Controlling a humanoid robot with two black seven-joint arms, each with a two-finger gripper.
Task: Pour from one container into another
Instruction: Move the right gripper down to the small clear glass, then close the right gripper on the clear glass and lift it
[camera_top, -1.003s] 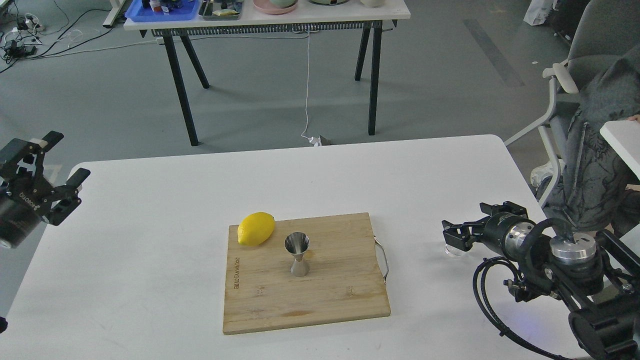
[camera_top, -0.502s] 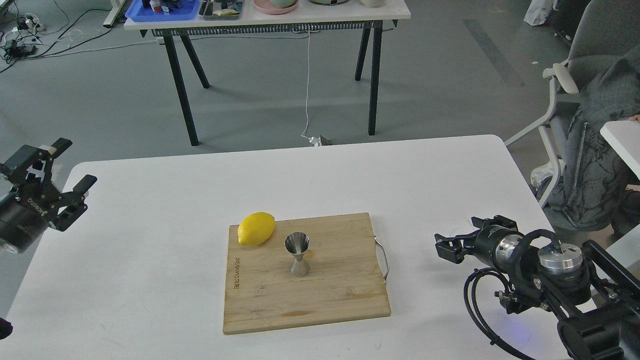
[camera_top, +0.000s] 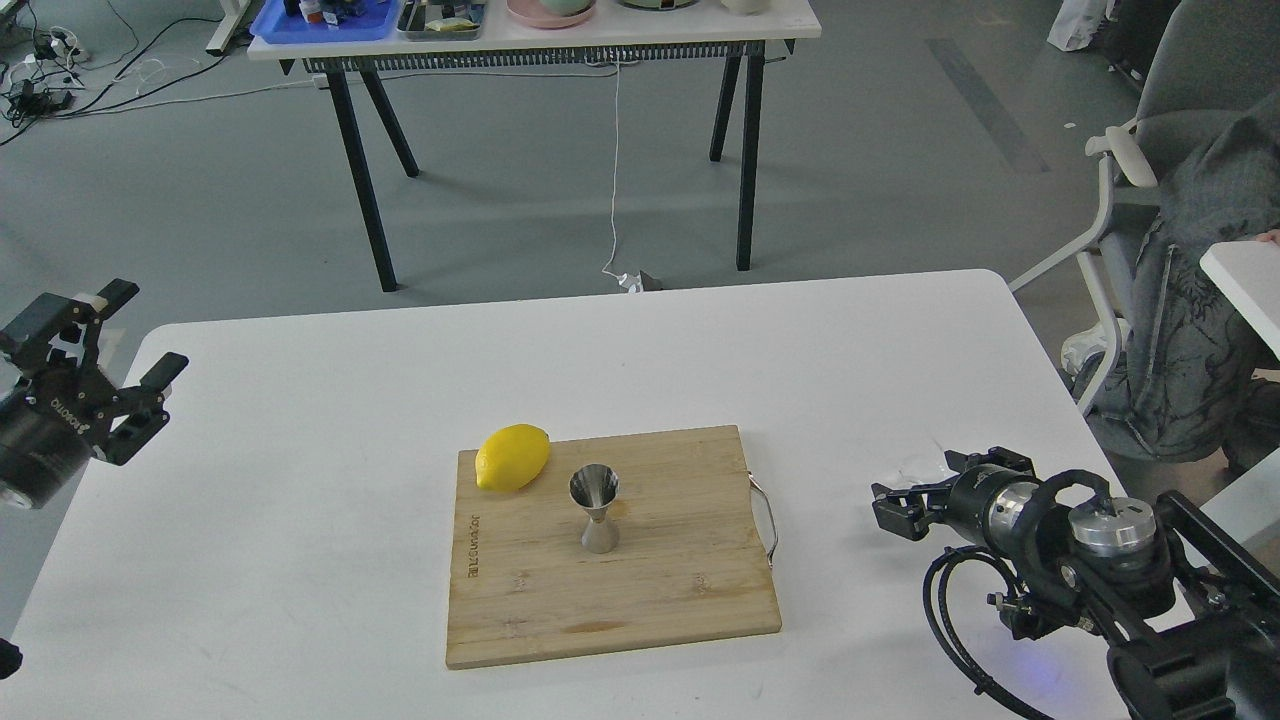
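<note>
The steel jigger (camera_top: 596, 510) stands upright near the middle of the wooden cutting board (camera_top: 640, 590). The small clear glass cup (camera_top: 916, 468) sits on the white table (camera_top: 300, 500) at the right, faint and partly hidden behind my right gripper (camera_top: 897, 505). That gripper is low over the table, right in front of the cup and pointing left. It looks dark and open, with its two fingers apart. My left gripper (camera_top: 135, 335) hangs open at the table's left edge, far from both containers, with nothing in it.
A yellow lemon (camera_top: 512, 457) lies on the board's back left corner, close to the jigger. The board has a metal handle (camera_top: 766, 520) on its right side. A chair with grey cloth (camera_top: 1180, 330) stands off the right edge.
My right gripper has sunk lower and drawn slightly nearer me by the glass cup, so the cup's top now shows above it. My left gripper drifted slightly right and down. Jigger and lemon are unmoved.
</note>
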